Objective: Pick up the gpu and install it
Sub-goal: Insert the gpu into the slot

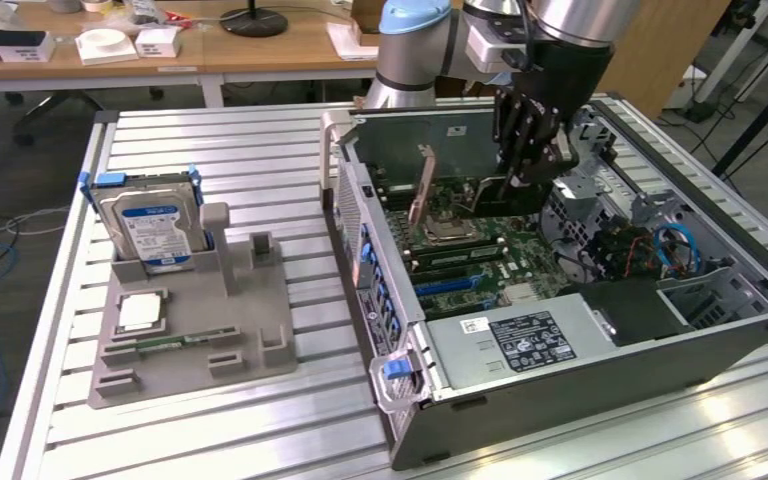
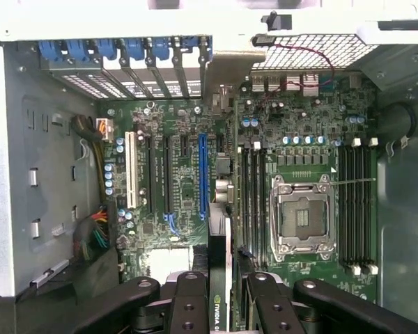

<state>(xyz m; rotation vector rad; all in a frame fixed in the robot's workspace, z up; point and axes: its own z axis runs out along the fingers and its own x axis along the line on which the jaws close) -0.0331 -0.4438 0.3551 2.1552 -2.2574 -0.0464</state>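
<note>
Gpu point(image 2: 221, 243) gripped on edge, thin side up in the wrist view, with a green strip and a printed logo showing between the black fingers point(image 2: 188, 299). Clamped by its upper edge, probably to leave the contact edge free and facing down toward the board. Gripper point(image 1: 524, 185) closed partway, just to the card's thickness, with the jaws pressing on both flat faces. Held at about the rim of the open computer case point(image 1: 651, 330), over the motherboard point(image 2: 181, 181). Card lined up lengthwise with the expansion slots, its far end reaching toward the rear wall with the blue slot clips point(image 2: 125, 49), presumably so that the bracket end meets a rear opening. Sitting just beside the long blue slot point(image 2: 203, 174), on the side nearer the memory slots and the empty CPU socket point(image 2: 303, 216). The lower edge still hangs above the board, and not visibly seated. Case laid on its side with the panel off, giving the arm a straight drop from above. Well apart, toward the exterior view's left, a grey parts holder point(image 1: 184, 340) on the slatted metal table point(image 1: 264, 140), with a hard drive point(image 1: 155, 225) standing upright in it, and the holder's other upright slot empty.
</note>
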